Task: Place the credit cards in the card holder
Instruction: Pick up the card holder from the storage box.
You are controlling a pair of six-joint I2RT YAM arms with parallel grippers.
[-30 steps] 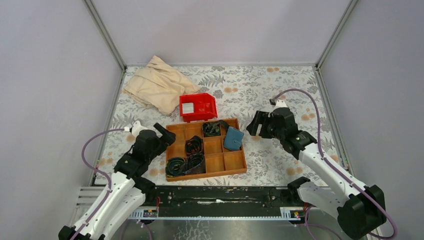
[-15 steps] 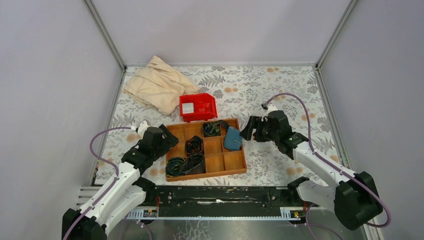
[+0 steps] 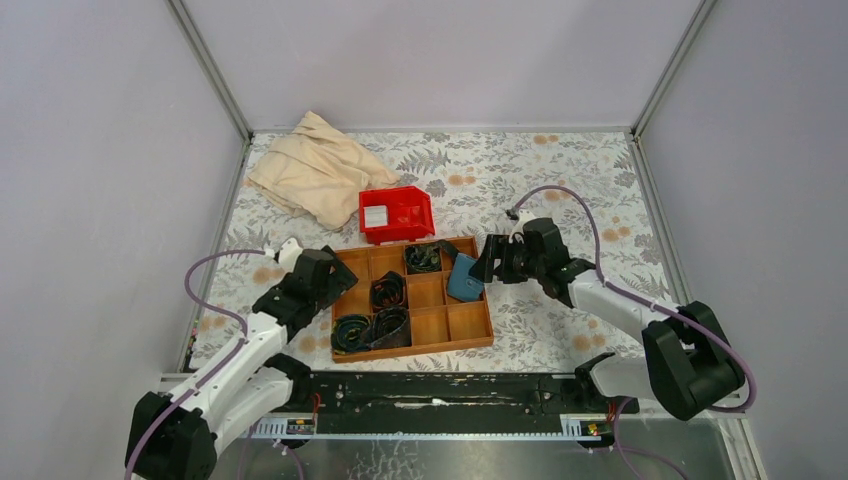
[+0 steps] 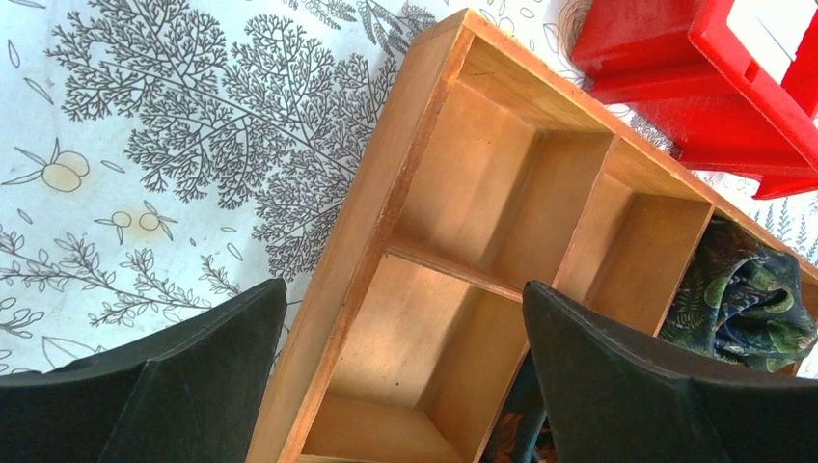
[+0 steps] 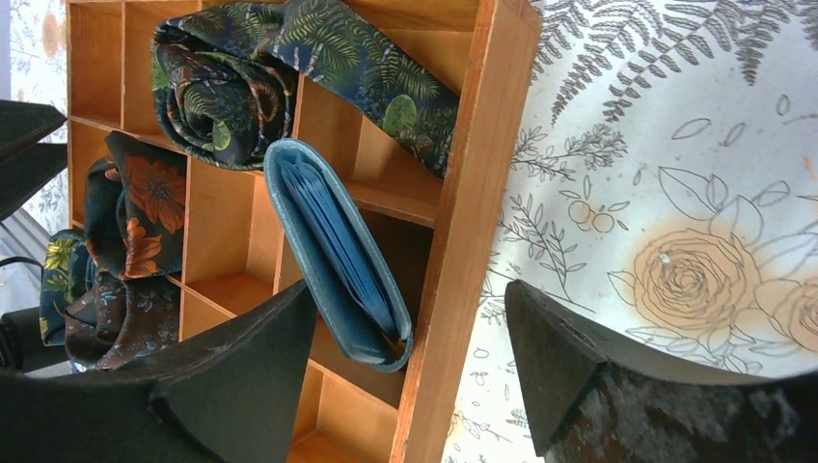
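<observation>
Right gripper (image 3: 488, 262) (image 5: 405, 294): 2 fingers spread wide, holding nothing, straddling right wall of wooden tray (image 3: 470, 345) (image 5: 463, 193), just beside card holder (image 3: 465, 278) (image 5: 333, 256).

Card holder: teal, folded almost shut, on edge and tilted in tray's right column, leaning toward right wall; pale blue slots show inside.

Left gripper (image 3: 335, 272) (image 4: 403, 289): 2 fingers spread wide, empty, over tray's far-left corner.

Rolled patterned ties (image 3: 388, 292) (image 5: 227, 82) fill several compartments.

Credit cards (image 3: 376, 216) (image 4: 772, 29): pale, flat in red bin (image 3: 405, 235) (image 4: 675, 87), just beyond tray.

Beige cloth (image 3: 315, 170) at far left of table (image 3: 560, 180).
</observation>
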